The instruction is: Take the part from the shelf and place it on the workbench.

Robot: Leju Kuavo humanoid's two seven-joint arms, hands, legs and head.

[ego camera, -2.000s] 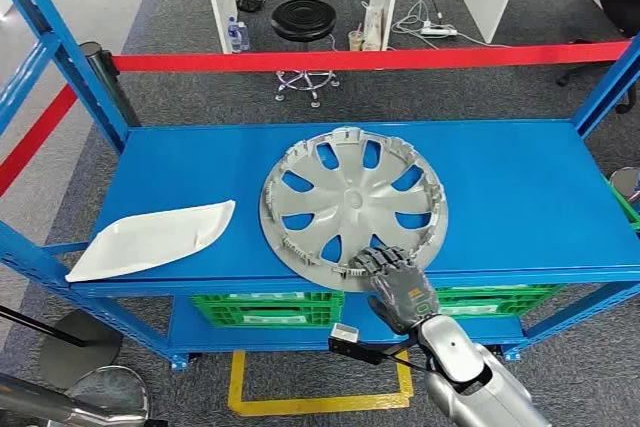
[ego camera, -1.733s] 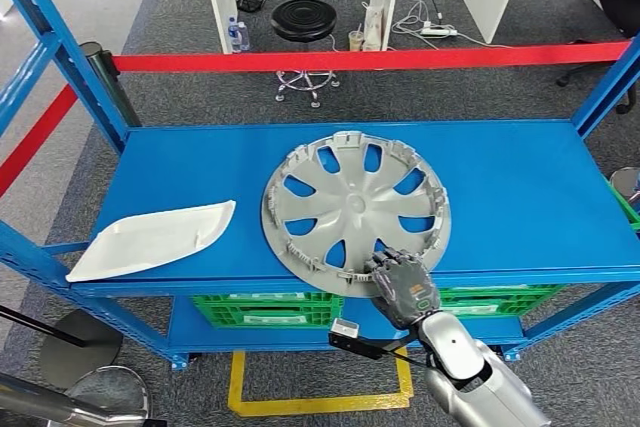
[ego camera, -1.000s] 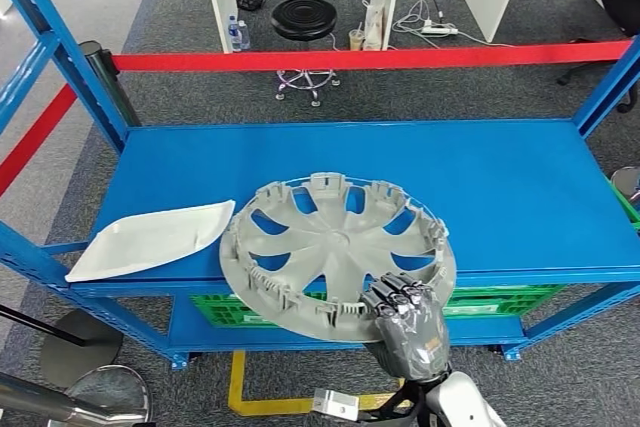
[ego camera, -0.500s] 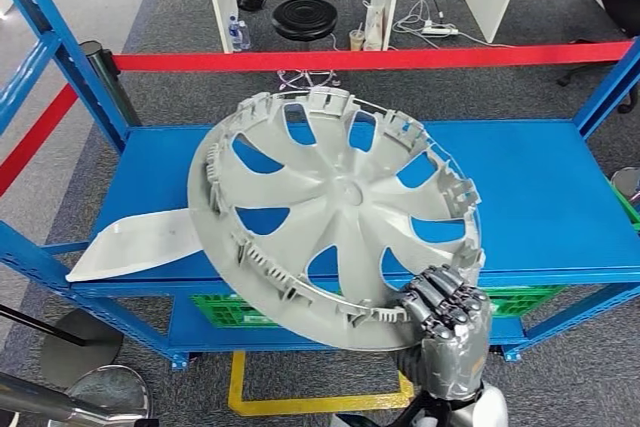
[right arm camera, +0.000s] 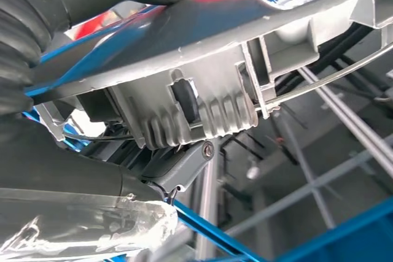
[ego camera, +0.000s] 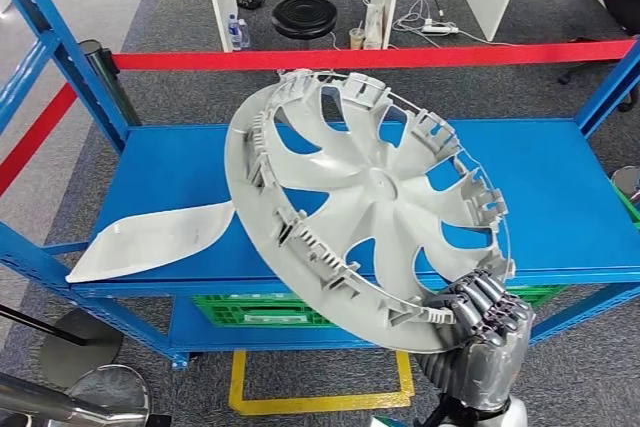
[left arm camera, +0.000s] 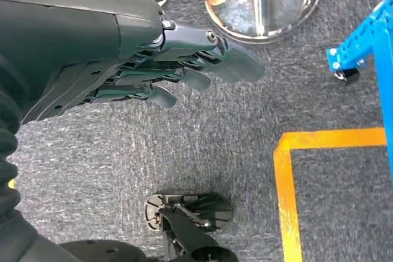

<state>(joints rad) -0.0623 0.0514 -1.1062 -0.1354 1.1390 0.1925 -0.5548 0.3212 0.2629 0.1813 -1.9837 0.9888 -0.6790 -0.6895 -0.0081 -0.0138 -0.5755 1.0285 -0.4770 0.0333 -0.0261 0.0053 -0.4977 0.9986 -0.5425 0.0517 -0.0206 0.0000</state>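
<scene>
The part is a large grey wheel cover (ego camera: 370, 202) with curved spokes and clips round its rim. In the head view it is lifted clear of the blue shelf (ego camera: 543, 197) and tilted steeply, its inner side facing me. My right hand (ego camera: 479, 332) grips its near lower rim at the bottom right. In the right wrist view the thumb presses on the wheel cover's rim (right arm camera: 209, 108) from one side and the fingers (right arm camera: 183, 167) from the other. My left hand (left arm camera: 153, 72) hangs over the grey carpet with its fingers close together and nothing in it.
A white curved panel (ego camera: 147, 239) lies on the shelf's left end. Green crates (ego camera: 249, 309) sit on the lower shelf. A red barrier tape (ego camera: 189, 61) runs behind the shelf, with a black stool (ego camera: 303, 17) and white tables beyond. Yellow floor tape (ego camera: 317, 402) marks the carpet.
My right hand has lifted the wheel cover off the shelf, drawn it toward me and tilted it up steeply. The hand has moved right and lower in the picture.
</scene>
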